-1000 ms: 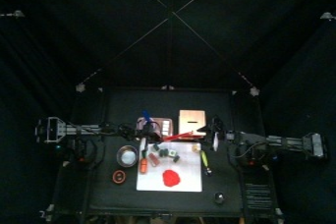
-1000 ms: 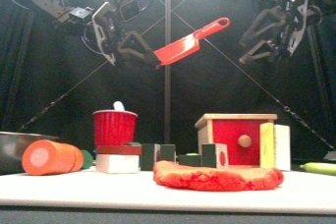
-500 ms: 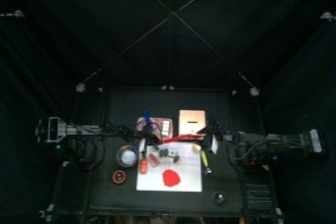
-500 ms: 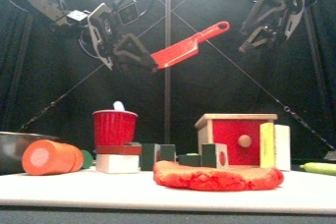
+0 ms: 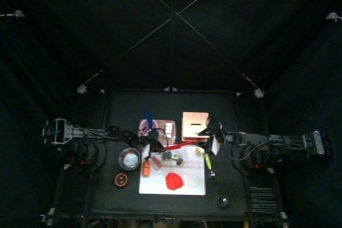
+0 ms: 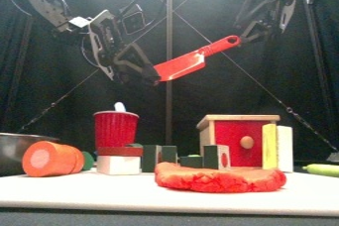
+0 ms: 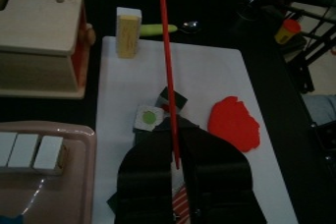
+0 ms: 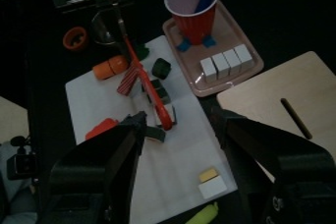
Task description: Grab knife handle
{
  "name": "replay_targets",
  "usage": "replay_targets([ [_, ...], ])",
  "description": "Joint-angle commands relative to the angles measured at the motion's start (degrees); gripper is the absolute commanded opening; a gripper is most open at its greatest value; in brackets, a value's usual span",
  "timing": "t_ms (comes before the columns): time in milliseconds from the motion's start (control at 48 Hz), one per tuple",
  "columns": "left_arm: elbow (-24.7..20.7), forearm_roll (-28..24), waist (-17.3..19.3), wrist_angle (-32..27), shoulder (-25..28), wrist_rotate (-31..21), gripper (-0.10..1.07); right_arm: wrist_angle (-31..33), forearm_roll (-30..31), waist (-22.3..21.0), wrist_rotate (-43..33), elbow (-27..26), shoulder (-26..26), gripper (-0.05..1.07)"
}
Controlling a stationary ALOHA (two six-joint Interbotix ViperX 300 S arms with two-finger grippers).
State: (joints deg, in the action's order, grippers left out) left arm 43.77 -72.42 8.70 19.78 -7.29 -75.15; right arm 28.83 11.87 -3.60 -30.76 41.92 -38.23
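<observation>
— Knife [image 6: 193, 59] update: left end effector [image 6: 143, 69] keeps its grip on the red blade, above the white board.
— Right end effector [image 6: 260, 20] has swung closer, jaws wide and empty, beside the knife handle [image 6: 225, 44].

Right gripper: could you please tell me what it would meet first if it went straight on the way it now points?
Most likely the red knife's handle, which lies just off the line between the right gripper's open fingers. The left gripper holds that knife up by its blade. Depth is unclear; if it misses, the white board comes next.
</observation>
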Motion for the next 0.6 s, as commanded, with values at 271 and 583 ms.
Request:
replay_targets([
  [271,-3.9,1.2,-1.2,0.3,4.0,0.2,0.34,-2.3,-3.3,1.5,0.0,-2.3,4.0,0.89],
  [583,-4.5,1.3,-3.2,0.3,4.0,0.2,0.34,-2.9,-5.0,3.8,0.0,-1.1,6.9,0.88],
])
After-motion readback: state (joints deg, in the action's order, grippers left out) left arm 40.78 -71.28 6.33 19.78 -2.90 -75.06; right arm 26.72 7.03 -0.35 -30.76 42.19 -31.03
